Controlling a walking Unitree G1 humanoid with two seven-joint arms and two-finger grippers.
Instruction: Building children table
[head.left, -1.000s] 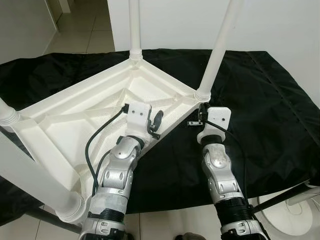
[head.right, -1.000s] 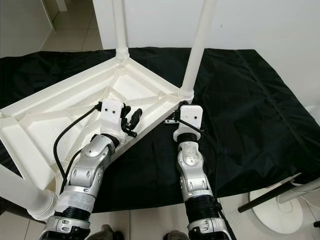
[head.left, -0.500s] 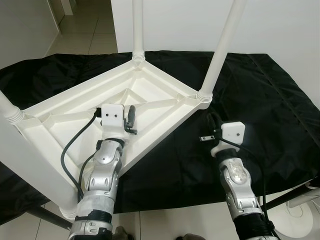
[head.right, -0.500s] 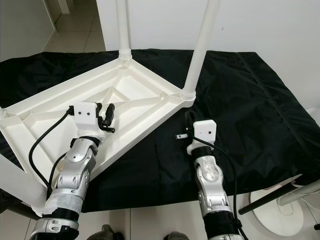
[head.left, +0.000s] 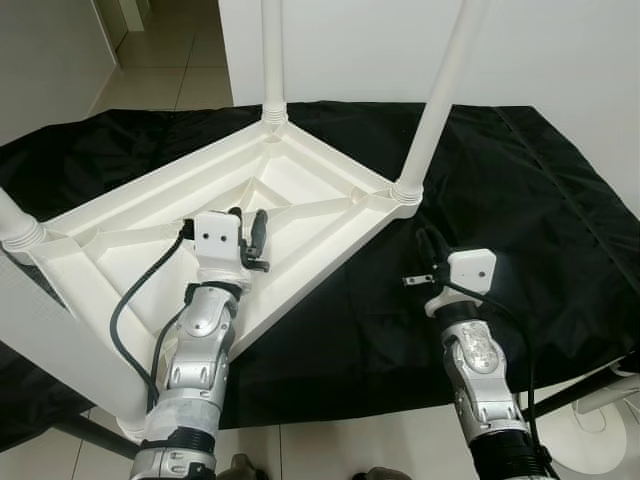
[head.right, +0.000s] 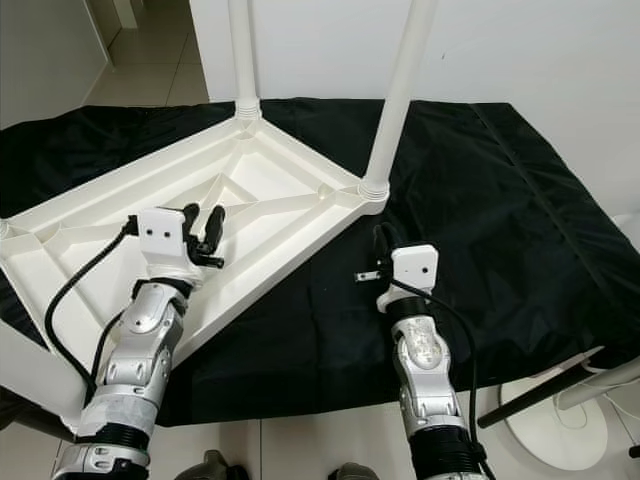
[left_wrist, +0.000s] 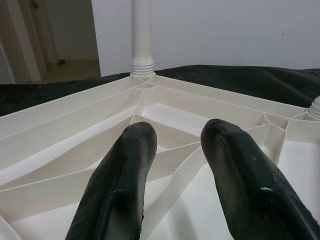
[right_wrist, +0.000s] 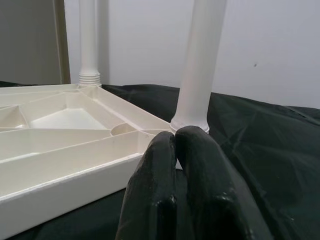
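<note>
A white plastic children's table lies upside down on a black cloth. White legs stand up from its corners: a far leg, a right leg and a thick near-left leg. My left gripper hovers over the ribbed underside, open, with nothing between its fingers. My right gripper is over the cloth, a short way in front of the right leg's base, shut on nothing.
A white wall stands right behind the table. A tiled floor and doorway lie at the far left. A white round stand base and a dark bar sit at the near right, beside the cloth's edge.
My right gripper has drawn back from the right leg's base toward me. The left gripper has shifted left over the table's underside. The camera has also moved a little.
</note>
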